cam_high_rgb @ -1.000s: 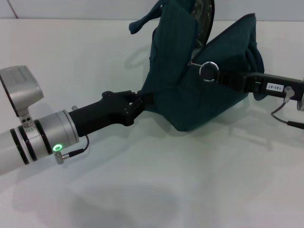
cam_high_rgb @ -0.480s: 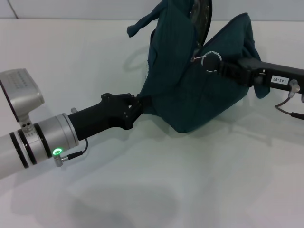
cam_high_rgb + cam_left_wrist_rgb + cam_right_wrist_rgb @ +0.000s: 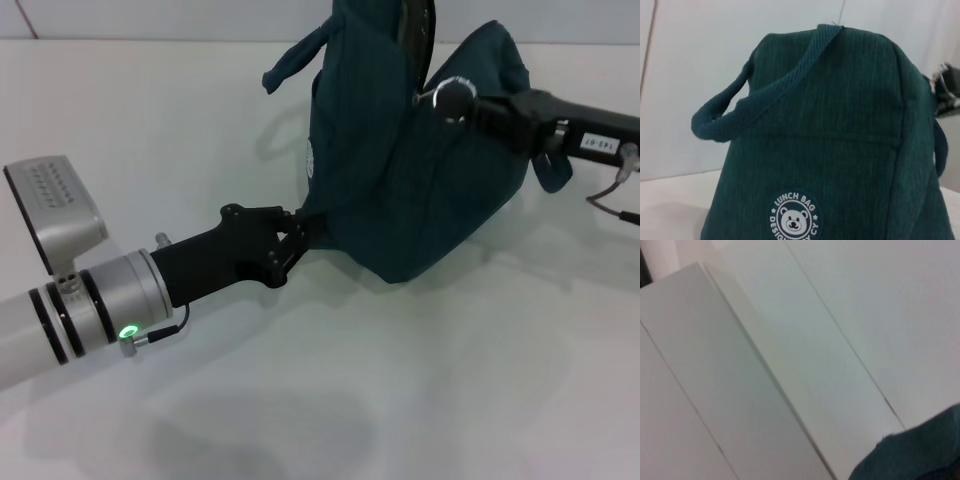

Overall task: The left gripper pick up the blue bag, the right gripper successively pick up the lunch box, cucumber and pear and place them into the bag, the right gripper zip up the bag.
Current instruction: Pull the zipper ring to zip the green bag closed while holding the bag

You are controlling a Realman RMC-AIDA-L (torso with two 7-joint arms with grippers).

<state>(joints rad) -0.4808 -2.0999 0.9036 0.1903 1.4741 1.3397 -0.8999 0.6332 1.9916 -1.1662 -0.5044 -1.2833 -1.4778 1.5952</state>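
The blue bag (image 3: 400,200) stands at the far middle of the white table, its white round logo (image 3: 310,160) facing left. My left gripper (image 3: 303,228) reaches in from the near left and is shut on the bag's lower left corner. Coming in from the right, my right gripper (image 3: 466,103) is shut on the ring zip pull (image 3: 447,92) near the bag's top. In the left wrist view the blue bag (image 3: 840,150), one cord handle (image 3: 740,110) and the bear logo (image 3: 794,220) fill the frame. Lunch box, cucumber and pear are out of view.
The white table (image 3: 420,380) spreads around the bag, with a pale wall behind it. The left arm's silver wrist with the green light (image 3: 127,330) lies low at the near left. The right wrist view shows white surfaces and a scrap of teal fabric (image 3: 920,450).
My right gripper has drawn the ring zip pull up and away along the bag's top. The bag's right side has risen with it. The left gripper has shifted slightly right, still holding the corner.
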